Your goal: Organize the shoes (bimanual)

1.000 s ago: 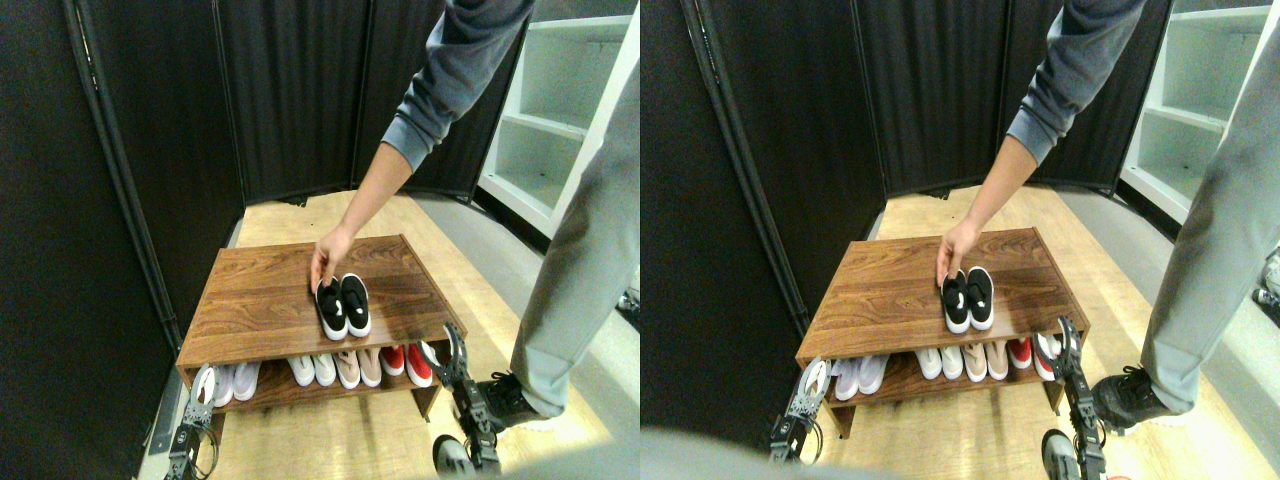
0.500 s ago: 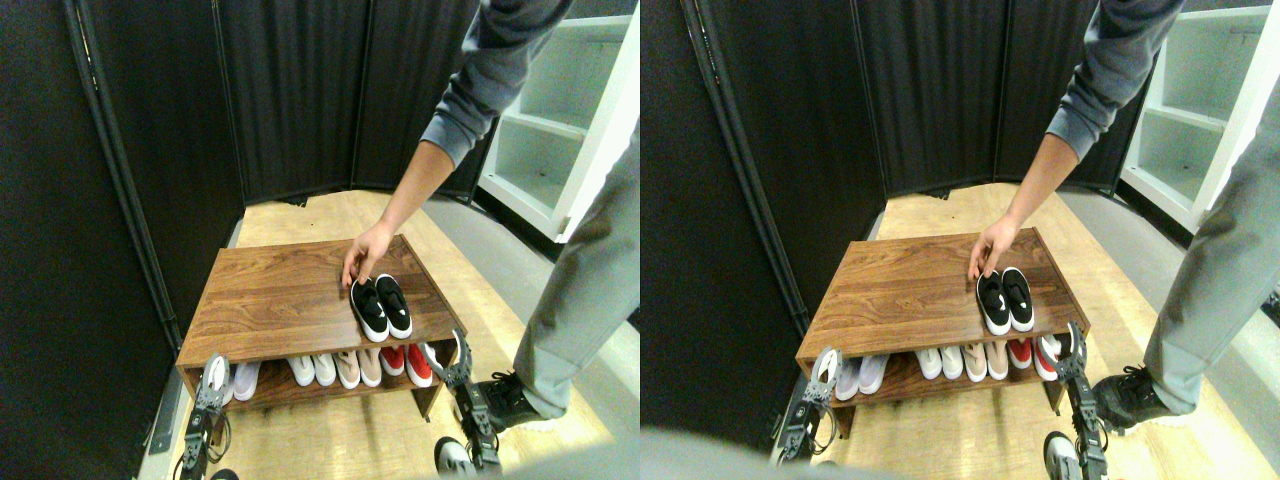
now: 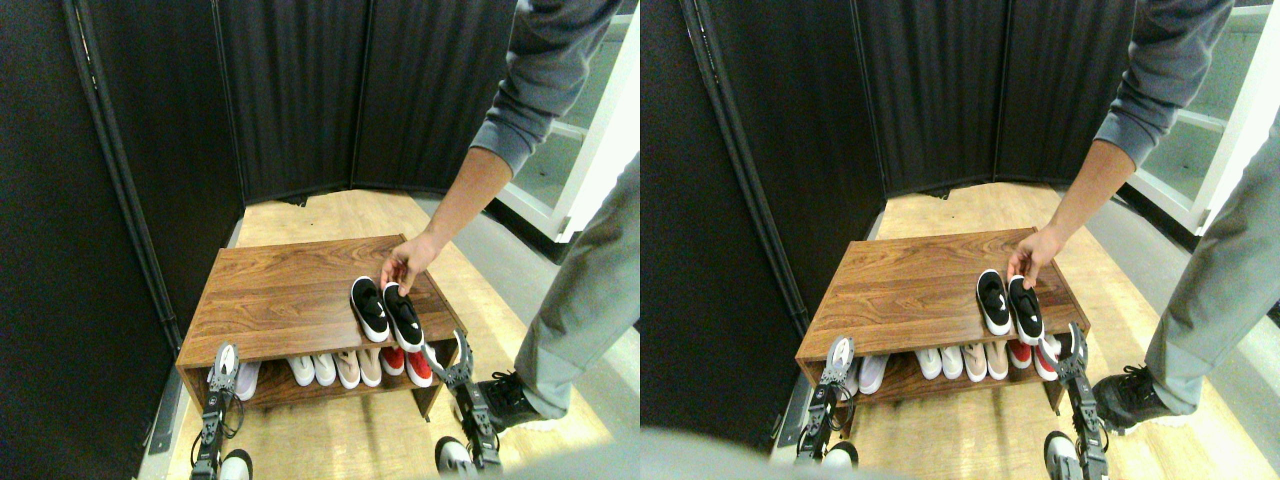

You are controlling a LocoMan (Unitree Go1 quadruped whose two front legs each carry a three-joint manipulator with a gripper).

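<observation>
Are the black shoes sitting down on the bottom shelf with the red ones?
No, the black shoes sit on top of the wooden rack.

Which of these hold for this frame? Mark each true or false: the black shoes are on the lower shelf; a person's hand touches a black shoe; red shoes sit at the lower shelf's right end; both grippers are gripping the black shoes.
1. The black shoes are on the lower shelf. False: they sit on top of the wooden rack.
2. A person's hand touches a black shoe. True.
3. Red shoes sit at the lower shelf's right end. True.
4. Both grippers grip the black shoes. False: the left gripper and right gripper are low at the rack's front, apart from them.
</observation>
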